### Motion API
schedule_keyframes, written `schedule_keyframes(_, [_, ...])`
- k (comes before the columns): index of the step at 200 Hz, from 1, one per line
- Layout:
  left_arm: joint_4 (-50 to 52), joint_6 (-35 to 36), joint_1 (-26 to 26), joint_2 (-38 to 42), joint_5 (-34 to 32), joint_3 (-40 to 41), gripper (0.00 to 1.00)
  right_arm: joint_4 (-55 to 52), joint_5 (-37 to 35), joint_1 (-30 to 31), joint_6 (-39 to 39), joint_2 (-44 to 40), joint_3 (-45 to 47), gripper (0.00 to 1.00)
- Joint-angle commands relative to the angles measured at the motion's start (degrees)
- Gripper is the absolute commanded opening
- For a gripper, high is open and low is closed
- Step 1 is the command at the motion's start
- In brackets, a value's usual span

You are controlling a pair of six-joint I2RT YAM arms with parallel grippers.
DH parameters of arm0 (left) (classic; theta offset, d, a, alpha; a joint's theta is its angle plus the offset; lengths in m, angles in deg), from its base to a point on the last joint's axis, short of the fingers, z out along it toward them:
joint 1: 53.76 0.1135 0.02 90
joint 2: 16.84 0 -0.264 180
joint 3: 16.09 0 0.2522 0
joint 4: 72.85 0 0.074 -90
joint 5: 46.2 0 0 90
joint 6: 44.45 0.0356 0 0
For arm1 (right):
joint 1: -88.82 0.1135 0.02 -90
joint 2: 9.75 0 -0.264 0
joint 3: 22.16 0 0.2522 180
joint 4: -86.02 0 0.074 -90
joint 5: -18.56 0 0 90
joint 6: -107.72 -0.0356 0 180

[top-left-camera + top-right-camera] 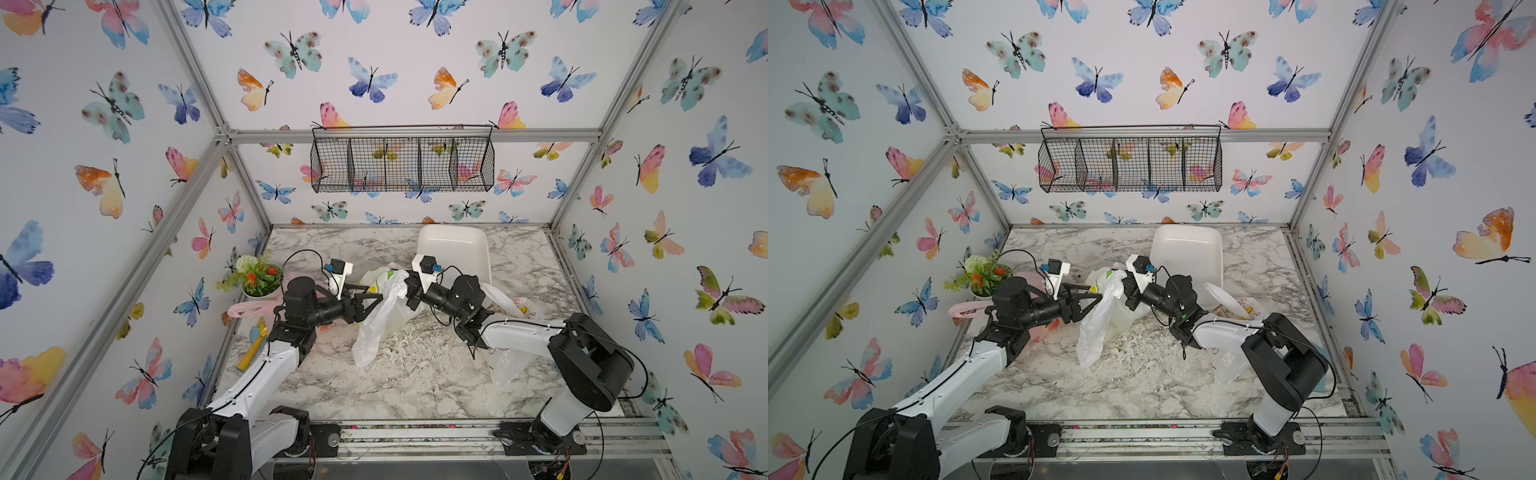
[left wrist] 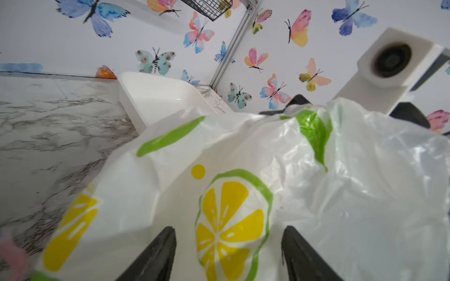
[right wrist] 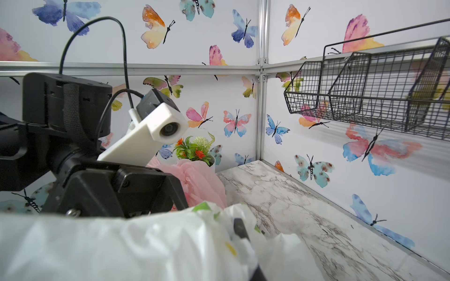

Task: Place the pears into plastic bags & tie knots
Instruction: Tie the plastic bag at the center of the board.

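White lemon bag (image 1: 382, 320) slumps in the middle of the frame. Right pincer (image 1: 406, 287) is squeezed tight on its top, likely to keep it up. Left pincer (image 2: 230, 230) gapes wide right beside it. No pears can be seen.

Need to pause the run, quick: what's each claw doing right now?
Left claw: open, jaws apart in front of the lemon bag.
Right claw: closed on the lemon bag.

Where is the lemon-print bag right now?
The lemon-print bag sits mid-table in both top views, between the left gripper and right gripper, near the white tray.
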Motion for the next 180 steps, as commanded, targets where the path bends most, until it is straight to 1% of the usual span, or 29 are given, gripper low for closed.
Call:
schedule_keyframes(1, [-9.3, -2.8, -4.3, -0.9, -0.4, 1.0, 0.63, 4.4, 0.0, -0.1, -1.4, 1.5, -1.6, 0.09])
schedule_keyframes(10, [-11.6, -3.8, -5.9, -0.6, -0.3, 2.1, 0.54, 4.7, -1.0, -0.1, -1.3, 1.8, -1.9, 0.09])
schedule_keyframes(14, [-12.3, -4.1, -6.5, -0.3, -0.3, 2.7, 0.48, 5.0, -1.6, -0.1, -1.3, 1.9, -1.9, 0.09])
schedule_keyframes(24, [-13.2, -4.6, -7.8, 0.7, -1.0, 3.8, 0.28, 5.9, -2.7, -0.1, -1.2, 2.1, -1.9, 0.10])
schedule_keyframes(32, [-13.1, -4.7, -8.6, 1.3, -1.2, 4.4, 0.18, 6.3, -3.5, -0.1, -1.0, 2.2, -1.9, 0.12])
schedule_keyframes(47, [-12.2, -4.8, -10.0, 2.1, -1.0, 5.1, 0.08, 6.3, -4.1, -0.1, -0.2, 2.3, -2.4, 0.14])
schedule_keyframes(64, [-11.9, -4.7, -12.4, 2.0, -1.1, 5.3, 0.03, 5.6, -4.3, -0.1, 0.9, 2.8, -3.2, 0.15])
schedule_keyframes(84, [-10.4, -3.5, -15.1, 0.4, -1.5, 4.9, 0.01, 5.8, -2.8, -0.1, 0.8, 3.3, -4.2, 0.17])
schedule_keyframes(103, [-10.1, -3.3, -16.5, -1.1, -1.4, 4.6, 0.00, 6.1, -2.0, -0.1, 0.2, 3.5, -5.0, 0.19])
schedule_keyframes(131, [-10.0, -3.5, -19.8, -2.5, -0.7, 3.8, 0.00, 6.3, -2.3, -0.1, 0.8, 3.8, -5.0, 0.19])
schedule_keyframes(146, [-10.0, -4.1, -20.4, -2.5, -0.3, 4.1, 0.02, 6.7, -2.4, -0.1, 0.7, 3.7, -4.6, 0.18])
schedule_keyframes(150, [-9.8, -4.2, -20.4, -2.5, -0.2, 4.2, 0.04, 7.0, -2.3, -0.1, 0.7, 3.6, -4.4, 0.17])
schedule_keyframes(157, [-9.0, -4.0, -20.4, -2.1, -0.1, 4.0, 0.13, 7.1, -1.8, -0.1, 0.6, 3.6, -4.3, 0.14])
schedule_keyframes(168, [-3.2, -1.2, -19.6, 0.1, -1.6, 2.7, 0.32, 6.8, -0.4, -0.1, 0.5, 3.3, -4.1, 0.11])
schedule_keyframes(175, [1.2, 1.2, -18.5, 1.9, -2.3, 1.4, 0.40, 6.7, 0.6, -0.1, 0.2, 3.1, -3.7, 0.10])
schedule_keyframes(180, [4.3, 2.5, -17.7, 3.3, -2.9, 0.5, 0.44, 6.7, 1.3, -0.2, -0.1, 2.9, -3.4, 0.10])
